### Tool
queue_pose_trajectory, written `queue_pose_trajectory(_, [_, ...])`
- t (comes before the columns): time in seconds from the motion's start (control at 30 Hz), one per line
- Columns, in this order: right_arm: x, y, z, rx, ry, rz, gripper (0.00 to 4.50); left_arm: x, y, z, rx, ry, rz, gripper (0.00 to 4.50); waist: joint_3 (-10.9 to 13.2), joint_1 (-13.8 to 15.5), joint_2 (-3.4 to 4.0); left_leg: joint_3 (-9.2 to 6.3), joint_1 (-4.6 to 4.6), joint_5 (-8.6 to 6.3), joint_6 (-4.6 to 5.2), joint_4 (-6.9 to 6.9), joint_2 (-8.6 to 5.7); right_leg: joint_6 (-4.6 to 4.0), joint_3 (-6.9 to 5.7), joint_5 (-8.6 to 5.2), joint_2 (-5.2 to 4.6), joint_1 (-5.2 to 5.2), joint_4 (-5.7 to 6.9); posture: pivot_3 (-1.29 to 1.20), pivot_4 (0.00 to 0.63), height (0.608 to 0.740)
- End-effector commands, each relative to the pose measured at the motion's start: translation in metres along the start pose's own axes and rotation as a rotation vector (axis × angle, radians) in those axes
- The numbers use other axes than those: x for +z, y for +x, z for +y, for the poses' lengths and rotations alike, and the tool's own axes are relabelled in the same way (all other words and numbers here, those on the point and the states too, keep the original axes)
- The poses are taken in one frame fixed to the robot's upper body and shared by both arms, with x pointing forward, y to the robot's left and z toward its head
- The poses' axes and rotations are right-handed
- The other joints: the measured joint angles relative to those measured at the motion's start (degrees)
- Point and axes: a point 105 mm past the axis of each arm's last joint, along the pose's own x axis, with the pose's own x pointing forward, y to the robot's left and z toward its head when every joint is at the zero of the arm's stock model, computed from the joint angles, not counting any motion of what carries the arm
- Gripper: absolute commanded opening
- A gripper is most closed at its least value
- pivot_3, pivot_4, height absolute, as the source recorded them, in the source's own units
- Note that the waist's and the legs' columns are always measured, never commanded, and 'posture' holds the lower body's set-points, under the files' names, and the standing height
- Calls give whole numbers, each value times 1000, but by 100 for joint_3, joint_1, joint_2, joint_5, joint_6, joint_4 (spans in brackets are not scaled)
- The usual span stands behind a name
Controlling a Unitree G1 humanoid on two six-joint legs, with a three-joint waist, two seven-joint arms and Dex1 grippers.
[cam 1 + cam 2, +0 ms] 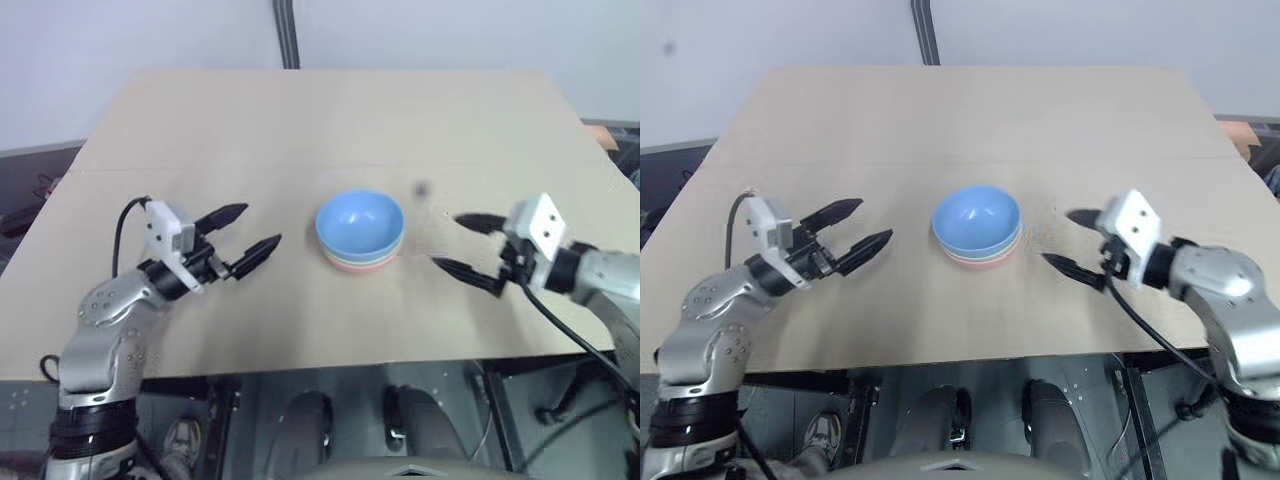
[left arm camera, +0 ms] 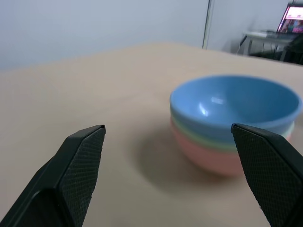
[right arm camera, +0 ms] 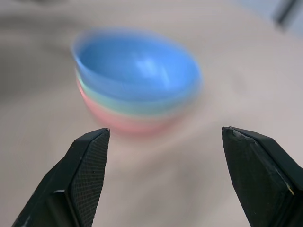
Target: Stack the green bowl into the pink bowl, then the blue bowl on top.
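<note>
Already the three bowls sit nested as one stack near the middle of the tan table (image 1: 300, 110): the pink bowl (image 2: 208, 158) at the bottom, resting on the tabletop, the green bowl (image 2: 203, 141) inside it with only a thin band of its wall showing, and the blue bowl (image 1: 360, 222) on top, its open mouth facing up. The stack stands upright — the rims look level and roughly lined up with one another.

To the left of the stack, the left gripper (image 1: 240, 240) hovers over the table with its two black fingers spread wide and nothing between them; the tips point toward the bowls but stay apart from them. In the left wrist view the stack lies ahead of the textured fingertips (image 2: 83, 158), close to the far one but not touching.

On the right side the right gripper (image 1: 468, 245) also points in toward the stack, its fingers parted and empty — clear table lies between the tips and the bowls. The right wrist view shows the stack beyond the gap between the fingers (image 3: 90, 165), set toward one of them.

A dark pole (image 1: 287, 32) rises behind the far edge of the table.
</note>
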Motion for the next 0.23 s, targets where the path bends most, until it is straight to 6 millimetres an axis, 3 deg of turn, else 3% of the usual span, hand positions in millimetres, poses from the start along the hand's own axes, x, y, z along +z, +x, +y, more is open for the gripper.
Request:
queue_pose_trajectory(0.03, [2,-36,-7,-57,-43,6,3931,10,-22,-2,-26,25,43,4500,0,-22,0,2,3,0,0,0,0,7,2,-13,0,1,0,0,150,740])
queue_pose_trajectory(0.23, [-10,-62,-12,-123,-24,47,3931,6,-50,0,-45,27,138,4500,-1,-59,-1,7,22,0,0,1,15,4,5,-18,8,6,4,0,150,740])
